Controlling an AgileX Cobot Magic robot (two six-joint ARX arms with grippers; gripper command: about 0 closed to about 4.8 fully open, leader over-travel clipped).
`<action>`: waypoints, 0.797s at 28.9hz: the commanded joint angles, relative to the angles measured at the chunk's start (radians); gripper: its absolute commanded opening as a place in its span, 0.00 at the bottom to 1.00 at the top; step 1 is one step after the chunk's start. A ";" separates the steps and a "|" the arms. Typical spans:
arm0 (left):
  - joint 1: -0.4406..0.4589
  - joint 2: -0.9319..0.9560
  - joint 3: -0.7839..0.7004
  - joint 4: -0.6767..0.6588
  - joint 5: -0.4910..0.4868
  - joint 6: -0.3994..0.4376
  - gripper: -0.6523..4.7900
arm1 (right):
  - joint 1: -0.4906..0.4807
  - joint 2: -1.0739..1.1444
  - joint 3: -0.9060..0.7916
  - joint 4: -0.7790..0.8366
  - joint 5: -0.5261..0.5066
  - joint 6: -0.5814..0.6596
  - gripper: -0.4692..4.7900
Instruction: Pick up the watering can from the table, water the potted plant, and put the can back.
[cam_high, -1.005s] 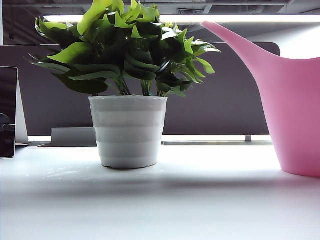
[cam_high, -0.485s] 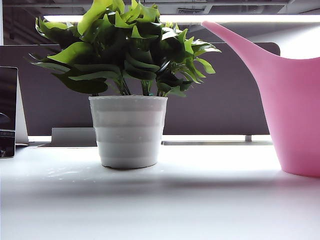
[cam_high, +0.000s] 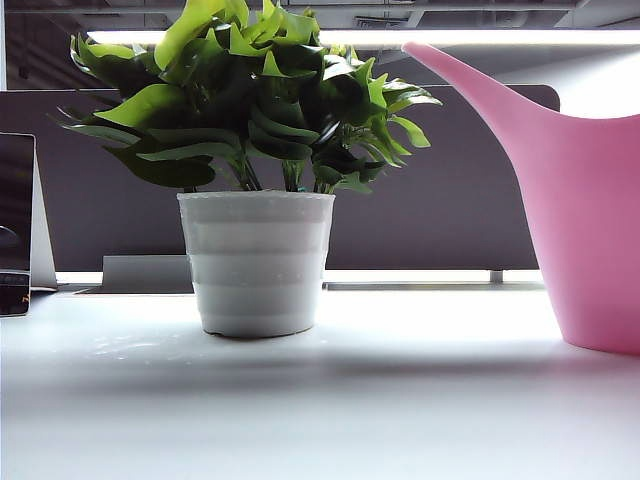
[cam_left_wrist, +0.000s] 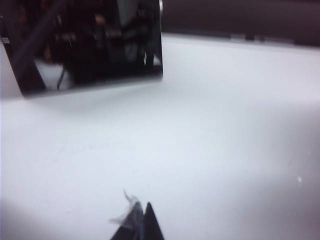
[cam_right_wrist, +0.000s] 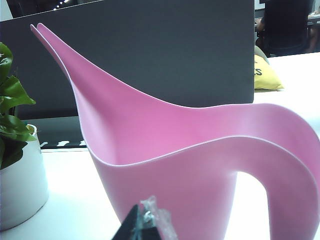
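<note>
The pink watering can (cam_high: 590, 220) stands upright on the white table (cam_high: 320, 400) at the right edge of the exterior view, its long spout reaching up toward the potted plant (cam_high: 255, 180). That plant, green-leaved in a white ribbed pot, stands left of centre. Neither gripper shows in the exterior view. In the right wrist view the watering can (cam_right_wrist: 200, 160) fills the frame, the pot (cam_right_wrist: 20, 185) beside it. My right gripper (cam_right_wrist: 145, 220) is shut and empty, just short of the can's body. My left gripper (cam_left_wrist: 142, 220) is shut over bare table (cam_left_wrist: 200, 150), holding nothing.
A dark glossy screen (cam_high: 15, 225) stands at the far left of the table, seen close in the left wrist view as a black panel (cam_left_wrist: 90, 45). A dark partition (cam_high: 450, 200) runs behind the table. A yellow object (cam_right_wrist: 265, 75) lies far behind the can.
The plant and can have not moved. The dark shape reflected in the screen at the far left has shifted slightly.
</note>
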 joint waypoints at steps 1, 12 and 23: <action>0.000 0.003 -0.009 0.019 0.004 0.004 0.11 | 0.001 0.000 0.002 0.010 -0.001 0.004 0.07; 0.000 0.002 -0.045 0.361 0.011 -0.042 0.11 | 0.001 0.000 0.002 0.010 0.000 0.004 0.07; -0.053 0.002 -0.045 0.473 0.003 -0.039 0.11 | 0.001 0.000 0.002 0.010 0.000 0.004 0.07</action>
